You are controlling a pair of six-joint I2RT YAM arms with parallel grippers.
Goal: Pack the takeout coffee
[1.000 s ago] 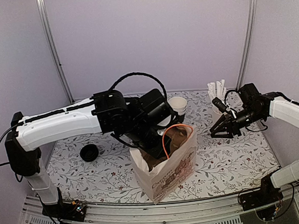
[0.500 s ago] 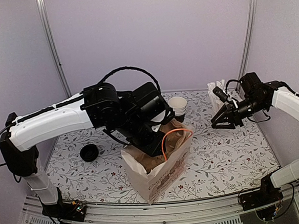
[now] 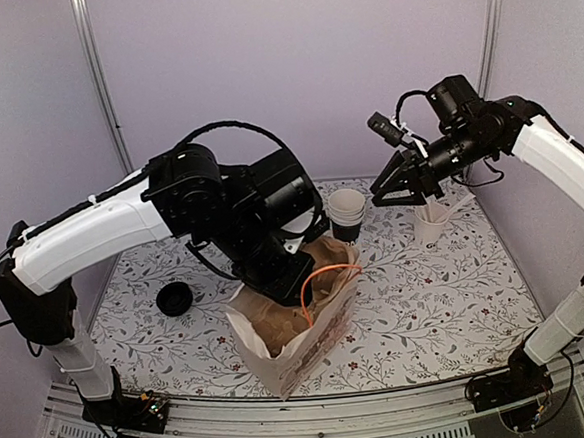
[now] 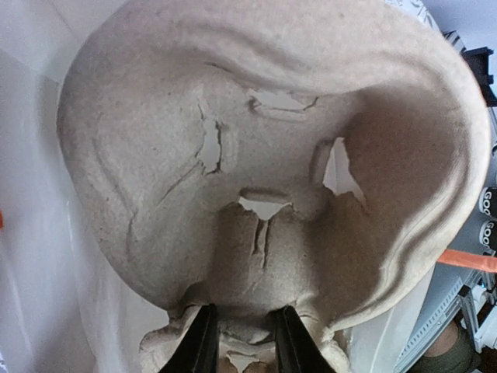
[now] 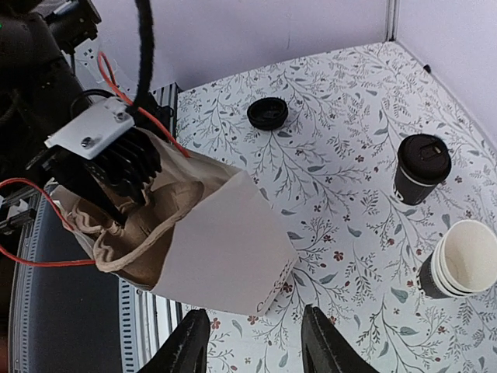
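Note:
The takeout coffee (image 5: 419, 167), a small cup with a black lid, stands on the table in the right wrist view; in the top view the left arm hides it. My left gripper (image 4: 245, 309) is down inside the paper bag (image 3: 295, 334), shut on a grey moulded pulp cup carrier (image 4: 256, 140). My right gripper (image 3: 383, 195) is open and empty, held high over the back right of the table. From there it looks down on the bag (image 5: 225, 241), and it is well away from the coffee.
A stack of nested lidless cups (image 3: 348, 207) stands behind the bag and shows again in the right wrist view (image 5: 458, 268). A white cup with pale sticks (image 3: 433, 224) stands under the right arm. A loose black lid (image 3: 174, 298) lies on the left. An orange cord handle loops over the bag.
My right arm has risen and swung back and to the left, from low at the right to above the cup with sticks. The bag and my left arm have shifted left and nearer.

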